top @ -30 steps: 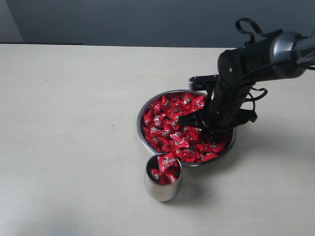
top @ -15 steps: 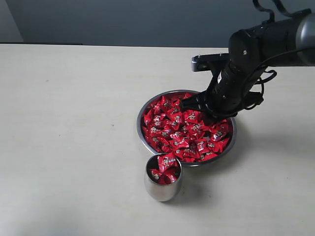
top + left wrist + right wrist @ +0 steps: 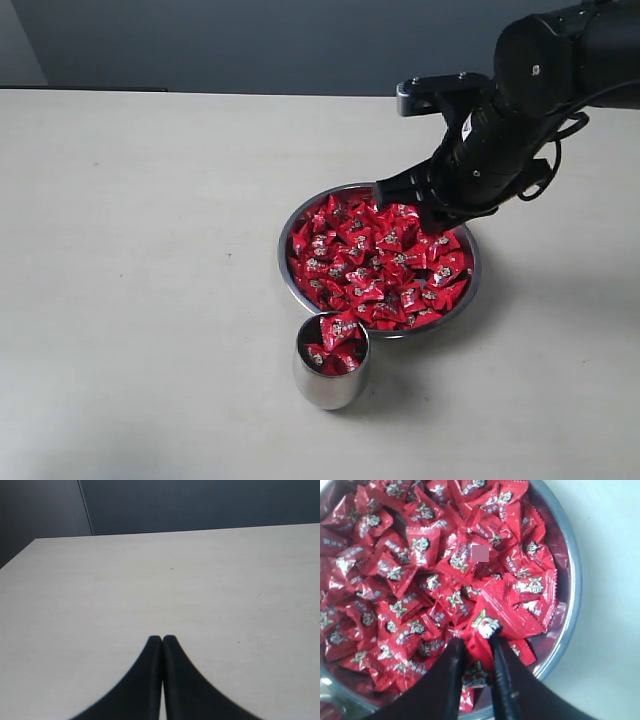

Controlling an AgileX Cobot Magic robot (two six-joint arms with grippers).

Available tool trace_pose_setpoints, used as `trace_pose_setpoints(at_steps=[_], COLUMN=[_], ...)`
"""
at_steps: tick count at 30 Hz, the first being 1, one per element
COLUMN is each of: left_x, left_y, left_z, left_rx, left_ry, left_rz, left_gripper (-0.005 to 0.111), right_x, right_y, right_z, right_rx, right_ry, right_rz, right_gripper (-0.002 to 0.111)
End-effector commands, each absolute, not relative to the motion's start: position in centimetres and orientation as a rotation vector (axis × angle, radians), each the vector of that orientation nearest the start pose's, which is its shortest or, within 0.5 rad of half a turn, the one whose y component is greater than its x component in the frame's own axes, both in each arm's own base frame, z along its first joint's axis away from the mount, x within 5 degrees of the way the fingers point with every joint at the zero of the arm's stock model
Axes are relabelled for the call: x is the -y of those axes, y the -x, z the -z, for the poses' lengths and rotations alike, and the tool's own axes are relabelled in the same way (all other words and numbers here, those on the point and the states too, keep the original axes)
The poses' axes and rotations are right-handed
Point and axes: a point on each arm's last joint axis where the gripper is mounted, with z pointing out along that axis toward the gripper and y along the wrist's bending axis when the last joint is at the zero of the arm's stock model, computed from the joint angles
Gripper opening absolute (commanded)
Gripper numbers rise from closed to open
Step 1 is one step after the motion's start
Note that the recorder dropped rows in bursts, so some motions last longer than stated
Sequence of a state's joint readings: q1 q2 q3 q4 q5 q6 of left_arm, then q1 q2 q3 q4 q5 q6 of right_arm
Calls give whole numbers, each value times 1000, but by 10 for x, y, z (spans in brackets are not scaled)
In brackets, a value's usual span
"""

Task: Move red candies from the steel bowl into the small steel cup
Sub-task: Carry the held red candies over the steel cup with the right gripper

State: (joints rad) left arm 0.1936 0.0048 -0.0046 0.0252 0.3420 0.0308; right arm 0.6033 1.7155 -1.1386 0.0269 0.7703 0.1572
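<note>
Candy (image 3: 487,622) in a shiny red wrapper, clamped between the jaws of the right gripper (image 3: 476,642). Caught by one edge only, to judge by how much wrapper sticks out past the fingertips. Straight below the gripper, the steel bowl (image 3: 568,565), heaped with the red candies (image 3: 365,270). Across the bowl from the gripper and just outside the opposite rim, the small steel cup (image 3: 330,385), upright, already holding several candies that reach close to its mouth.

Step in hand, by the look of things: lifting the pinched piece straight up out of the bowl. Hold the clamp firm all the way, since a thin edge grip on slick foil could slip. Travel level across the bowl, high enough to clear both the heap and the cup's rim. Centre the fingertips over the cup's mouth before opening. Go low before letting go, so the piece settles on the pile inside and does not bounce out. Avoid touching the cup's wall; probably light enough to tip or slide.

Elsewhere, the left gripper (image 3: 162,640), jaws pressed together on nothing, over bare table (image 3: 150,580), with no task thing near.
</note>
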Motion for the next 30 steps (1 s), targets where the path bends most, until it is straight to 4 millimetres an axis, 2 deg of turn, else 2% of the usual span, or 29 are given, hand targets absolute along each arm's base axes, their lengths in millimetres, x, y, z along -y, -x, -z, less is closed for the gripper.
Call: trace_pose_setpoints(at_steps=[1,8,13,21,30], left_x=[-11,-11,-11,-11,-11], left_y=[-53,-53,-53,-53,-53], left_z=[-183,-183,-183,-183,-183], left_rx=[-1817,-1817,-1817,-1817,-1817], left_ry=[126,126,126,126,126], left_rz=[-179,-179,-179,-179,-179], left_gripper=[0,0,0,0,0], right_x=[-204,-243,-260,-266,-263], right_y=[-259,-223,-206,-193,-188], right_z=[-224,-236,-235,-233,-231], right_rx=[-2773,-2641,-2608,-2613,-2661], right_ry=[794,993,1089,1158,1192], right_rz=[-229,-302,-320,-312,-279], right_gripper=[-1,-1,-1,-1,-1])
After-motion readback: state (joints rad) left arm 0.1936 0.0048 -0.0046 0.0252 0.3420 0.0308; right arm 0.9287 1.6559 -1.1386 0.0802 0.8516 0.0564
